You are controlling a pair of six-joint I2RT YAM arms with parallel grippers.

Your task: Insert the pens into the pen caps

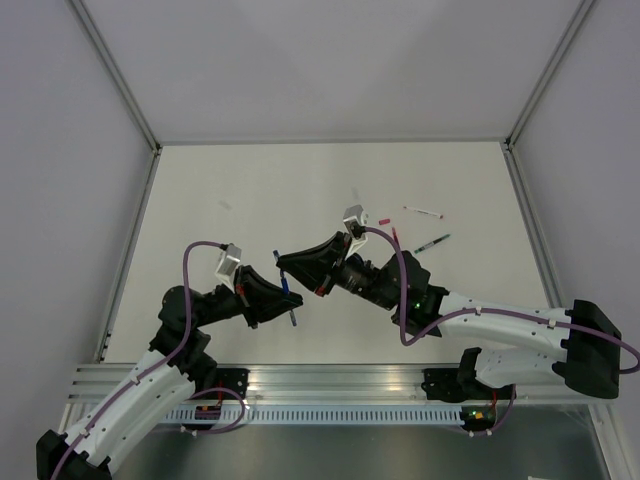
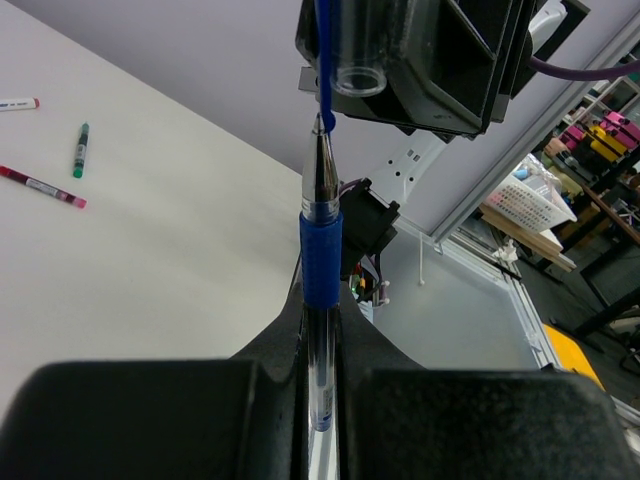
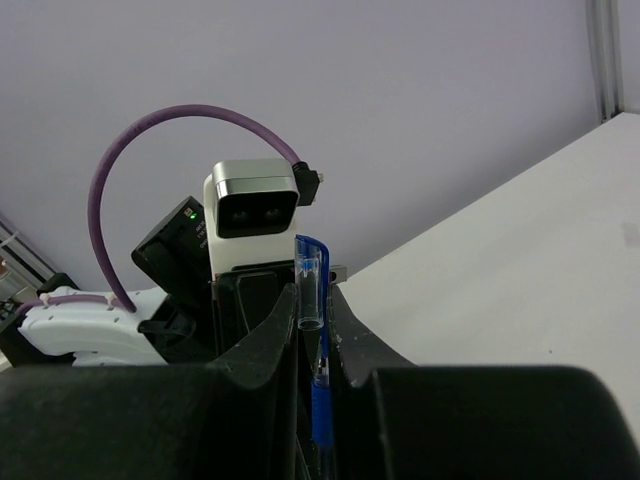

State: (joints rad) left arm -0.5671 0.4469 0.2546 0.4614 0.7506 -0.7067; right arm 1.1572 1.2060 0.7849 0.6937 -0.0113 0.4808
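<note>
- Left pincer (image 2: 322, 312) is being clenched on the blue pen (image 2: 321, 250).
- Right pincer (image 3: 315, 305) is being clamped on the clear cap (image 2: 358, 55).
- Nib (image 2: 325, 128) is being aimed at the clip (image 2: 322, 40), off the mouth (image 2: 360, 80), risking a jam.

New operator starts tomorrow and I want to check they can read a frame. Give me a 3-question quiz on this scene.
1. True or false: the blue-gripped clear plastic stick pen in the left end effector is seated inside the clear plastic cap with a blue clip.
2. What does the right end effector hold? A the clear cap; B a second blue pen; C nothing.
3. In the left wrist view, how many pens lie loose on the white table?

Key
1. False: the tip is just outside the opening, by the clip.
2. A.
3. Three: slim red pen, short green pen, white pen with a red end.
</note>
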